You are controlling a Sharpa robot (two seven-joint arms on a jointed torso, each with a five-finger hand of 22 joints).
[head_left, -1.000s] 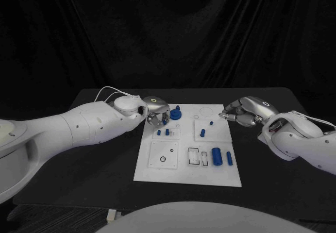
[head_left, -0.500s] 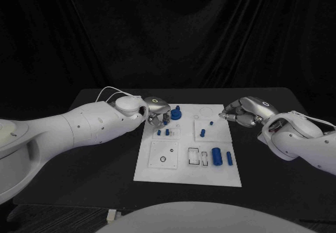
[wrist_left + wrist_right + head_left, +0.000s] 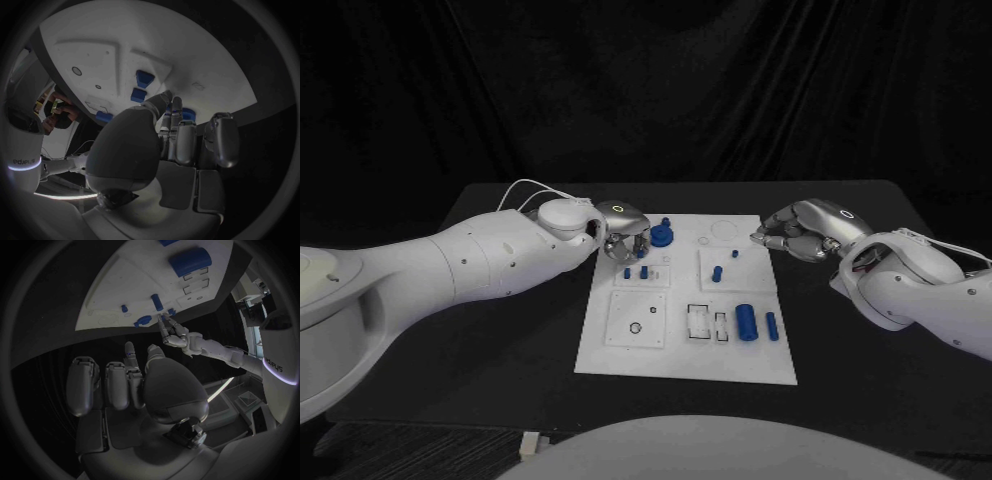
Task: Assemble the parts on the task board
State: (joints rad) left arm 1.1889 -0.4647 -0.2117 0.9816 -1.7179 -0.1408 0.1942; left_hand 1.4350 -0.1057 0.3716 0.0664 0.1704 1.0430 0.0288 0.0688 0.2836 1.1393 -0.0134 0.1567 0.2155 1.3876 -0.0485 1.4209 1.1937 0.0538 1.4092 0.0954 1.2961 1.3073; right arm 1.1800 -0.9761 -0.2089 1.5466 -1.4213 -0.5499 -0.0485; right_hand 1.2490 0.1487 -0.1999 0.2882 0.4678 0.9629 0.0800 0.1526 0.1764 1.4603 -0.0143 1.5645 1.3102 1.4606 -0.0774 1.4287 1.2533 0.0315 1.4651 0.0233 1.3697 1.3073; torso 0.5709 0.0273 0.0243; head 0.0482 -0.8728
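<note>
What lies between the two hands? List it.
In the head view, the far end of the task board lies between the left hand and the right hand, with a round blue part standing near the left hand.

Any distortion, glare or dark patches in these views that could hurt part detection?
Head view: evenly lit, straight edges; the white task board stands out against the black table, small blue parts crisp. Left wrist view: fisheye bends the board's edge, and the silver left hand blocks much of the middle. Right wrist view: same bending, right hand dim; a lit room patch glares at the rim.
</note>
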